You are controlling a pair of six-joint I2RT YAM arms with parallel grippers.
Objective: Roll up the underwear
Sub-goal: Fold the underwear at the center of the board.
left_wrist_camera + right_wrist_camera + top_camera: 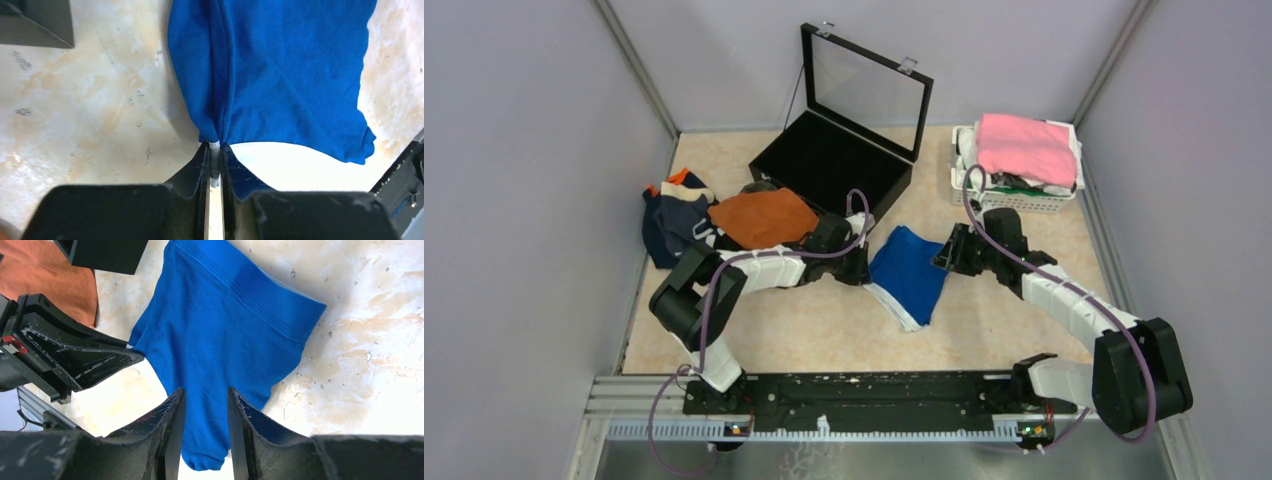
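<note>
A royal blue underwear [909, 272] with white trim lies on the table between my two arms. In the left wrist view my left gripper [214, 145] is shut on the white-trimmed edge of the blue underwear [280, 65], and the cloth bunches into a pleat at the fingertips. My left gripper [862, 266] sits at the garment's left side, my right gripper [948, 254] at its upper right. In the right wrist view my right gripper [205, 396] is part open above the blue underwear [220, 325], which shows through the gap between its fingers, touching neither.
A rust-orange underwear [762, 216] and a navy pile [672, 218] lie at the left, behind my left arm. A black box [829, 162] with its lid [864, 85] raised stands at the back. A white basket [1014, 196] holding pink cloth [1027, 146] sits back right.
</note>
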